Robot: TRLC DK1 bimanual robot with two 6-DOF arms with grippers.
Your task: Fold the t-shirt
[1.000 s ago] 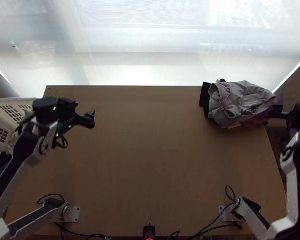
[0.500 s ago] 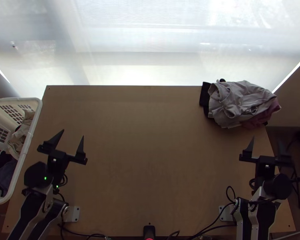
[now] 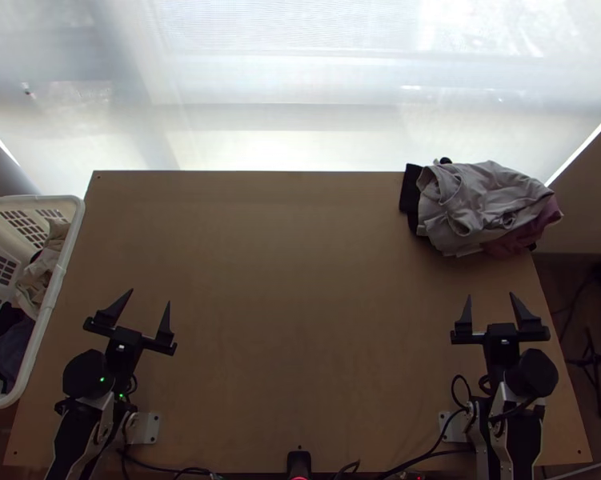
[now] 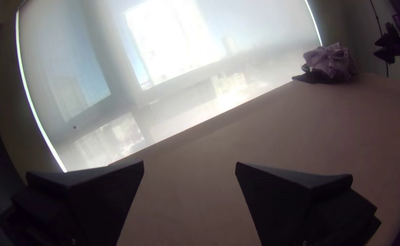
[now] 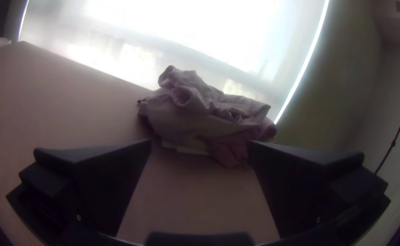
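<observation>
Carefully now: one garment up, then flat

What looks most like the shirt [image 3: 486, 198] is a pale grey garment, bunched at the far right corner of the table [image 3: 300, 304]. Pink cloth [image 3: 534, 234] pokes out beneath it and black cloth [image 3: 410, 190] shows at its side. More clothes [image 3: 38, 278] lie in the basket [image 3: 70, 248] at the left, so I can't be sure which piece is meant.

Both the left gripper [image 3: 150, 297] and the right gripper [image 3: 490, 295] stand wide open near their bases, holding nothing. I take the job to be at its start, with a pick-up due.

If it is the grey one, the right gripper is best placed. Close on a raised fold well above the pink, shallowly, or the lower pieces may come along. Lift high enough to clear them, then carry it to mid-table. There, let each gripper take a shoulder and draw apart gently; soft cloth will crease or slip if tugged. Smooth the sleeves before any fold.
</observation>
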